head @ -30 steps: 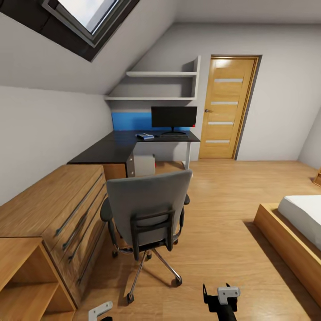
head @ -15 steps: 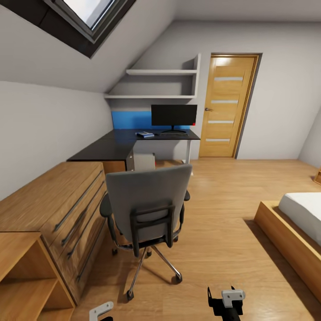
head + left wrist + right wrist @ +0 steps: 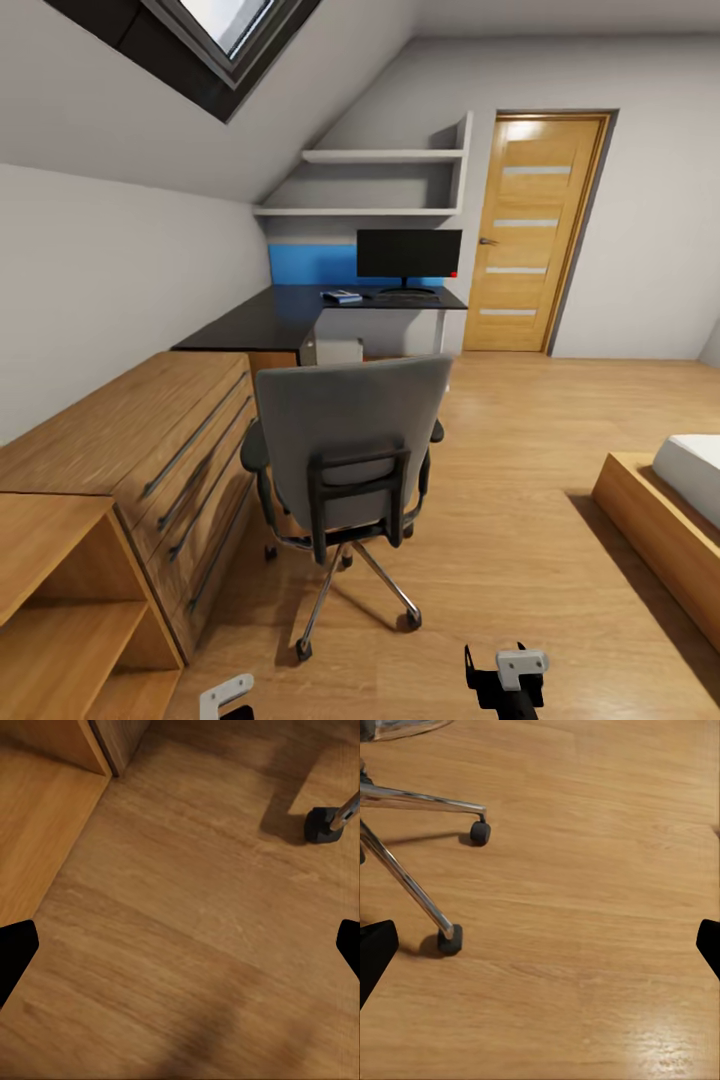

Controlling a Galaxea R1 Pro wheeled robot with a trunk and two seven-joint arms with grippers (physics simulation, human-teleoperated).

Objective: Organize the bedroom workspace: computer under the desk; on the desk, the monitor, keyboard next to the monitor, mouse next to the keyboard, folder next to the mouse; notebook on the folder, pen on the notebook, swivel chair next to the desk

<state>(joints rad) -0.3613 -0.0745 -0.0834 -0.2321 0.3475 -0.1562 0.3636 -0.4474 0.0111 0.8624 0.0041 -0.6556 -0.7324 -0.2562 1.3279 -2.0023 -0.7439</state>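
I'm looking down the bedroom from the head cam. Swivel chair [image 3: 345, 470] sits mid-floor with its back to me, just beside the oak chest of drawers [image 3: 150, 450], well short of the worktop [image 3: 270, 320]. Worktop is in the far corner under the wall shelves [image 3: 385, 185], blue back panel behind it. Monitor [image 3: 409, 254] stands upright on the worktop, red light at its lower corner. Keyboard [image 3: 405, 297] lies in front of the monitor stand. Folder [image 3: 342, 296] is on the worktop near the keyboard, with something dark on top of it, too small for me to tell what. Computer [image 3: 335, 350] is on the floor under the worktop, partly hidden by the chair back. Door [image 3: 535, 232] is shut, bed [image 3: 680, 500] at the edge of view. Left claw [image 3: 180, 945] is spread wide, nothing between the fingertips [image 3: 15, 952], pointing at bare wood floor [image 3: 187, 930] next to one chair caster [image 3: 322, 825]. Right claw [image 3: 540, 945] is also spread wide and holding nothing, over the floor beside the chrome chair legs [image 3: 405, 881] and casters.
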